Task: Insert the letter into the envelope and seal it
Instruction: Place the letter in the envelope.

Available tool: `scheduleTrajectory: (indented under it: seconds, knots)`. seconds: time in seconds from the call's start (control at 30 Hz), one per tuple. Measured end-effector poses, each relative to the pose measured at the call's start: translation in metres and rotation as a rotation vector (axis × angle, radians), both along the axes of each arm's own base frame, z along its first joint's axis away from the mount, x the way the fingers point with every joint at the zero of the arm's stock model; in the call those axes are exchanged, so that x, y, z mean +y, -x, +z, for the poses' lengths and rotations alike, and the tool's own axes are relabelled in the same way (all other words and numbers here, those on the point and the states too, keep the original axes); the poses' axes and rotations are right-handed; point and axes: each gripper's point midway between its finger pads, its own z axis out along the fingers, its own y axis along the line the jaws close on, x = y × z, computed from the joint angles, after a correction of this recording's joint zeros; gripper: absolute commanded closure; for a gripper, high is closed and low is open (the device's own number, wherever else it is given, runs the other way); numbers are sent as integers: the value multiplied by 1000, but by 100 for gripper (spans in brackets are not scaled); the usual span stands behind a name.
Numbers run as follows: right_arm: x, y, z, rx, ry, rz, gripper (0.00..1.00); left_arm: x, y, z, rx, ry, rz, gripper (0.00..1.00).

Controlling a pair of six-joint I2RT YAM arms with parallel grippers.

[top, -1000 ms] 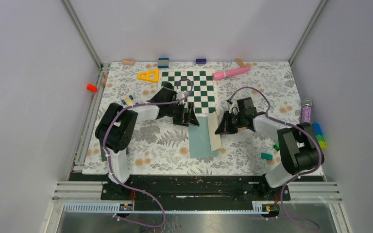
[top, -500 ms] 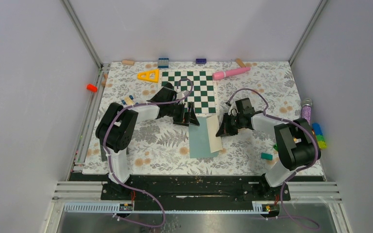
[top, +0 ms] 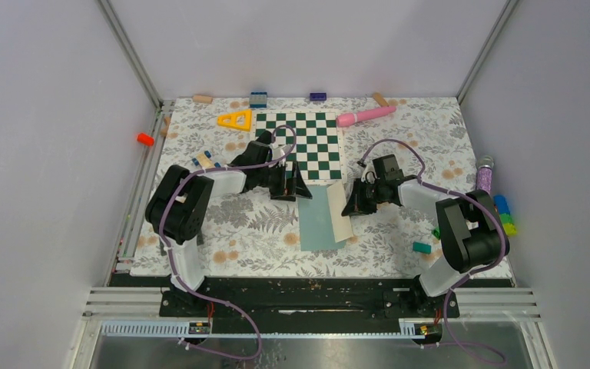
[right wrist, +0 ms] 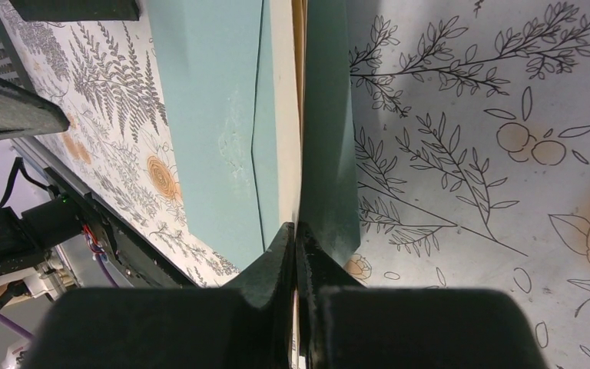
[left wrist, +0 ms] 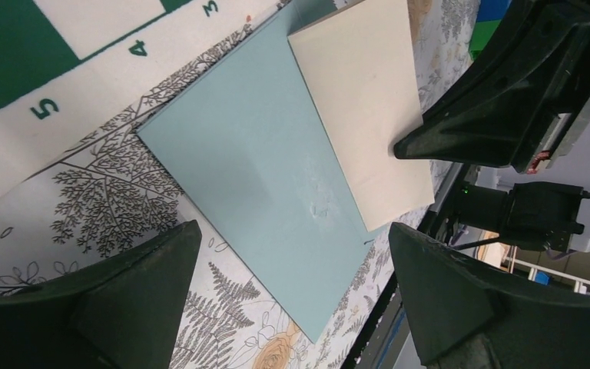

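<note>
The envelope [top: 316, 223] lies flat mid-worktop [top: 253, 231], the letter [top: 340, 209] overlapping its 3 o'clock edge. The left jaws gape wide and empty at its 11 o'clock. The right jaws are closed tight at the letter's outer edge.

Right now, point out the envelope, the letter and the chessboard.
envelope [left wrist: 253, 184]: left wrist view, middle of its teal face.
letter [left wrist: 361, 108]: left wrist view, middle of its cream back.
chessboard [top: 319, 142]: top external view, bare squares right of centre.
</note>
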Motion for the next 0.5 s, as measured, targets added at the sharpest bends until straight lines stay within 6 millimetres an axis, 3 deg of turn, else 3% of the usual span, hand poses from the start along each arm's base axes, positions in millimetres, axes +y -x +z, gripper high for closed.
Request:
scheduleTrajectory:
  seconds: [0.5]
  knots:
    - [-3, -1, -3, 1, 21, -9, 100, -14, 2, 18, 11, 101, -22, 4]
